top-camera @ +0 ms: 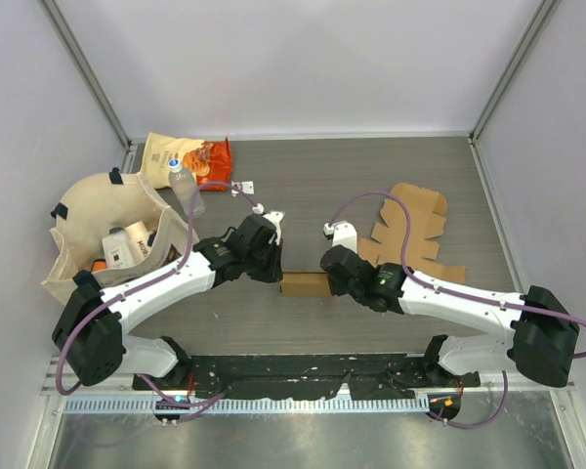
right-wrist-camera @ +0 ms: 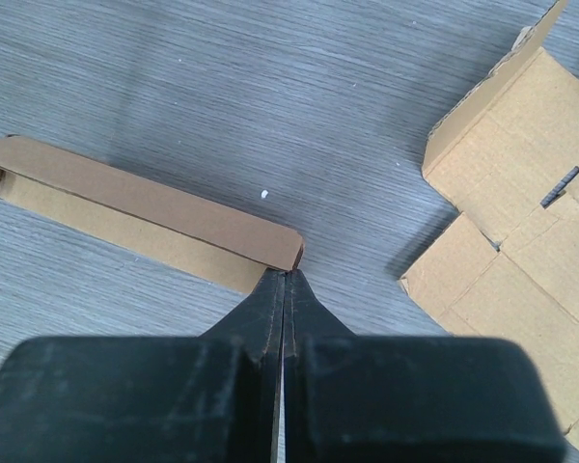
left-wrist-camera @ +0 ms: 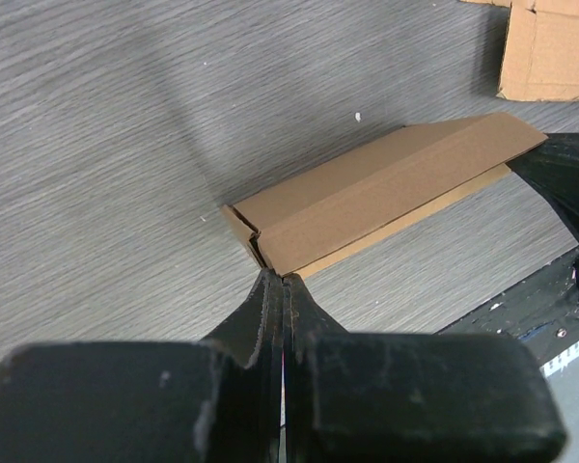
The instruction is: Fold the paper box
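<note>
One paper box [top-camera: 305, 284], folded with its panels at angles, is held up above the table [top-camera: 303, 186] between our pincers. Our left pincer [left-wrist-camera: 284, 278] and right pincer [right-wrist-camera: 285, 273] have their tips at opposite ends of it. We cannot tell whether any cardboard is pinched.

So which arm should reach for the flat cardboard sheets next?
Right, probably. The flat brown cardboard sheets lie on its side, close beside the right tool in its wrist view. The left tool sits at the opposite end of the small folded brown cardboard strip, farther from them.
</note>
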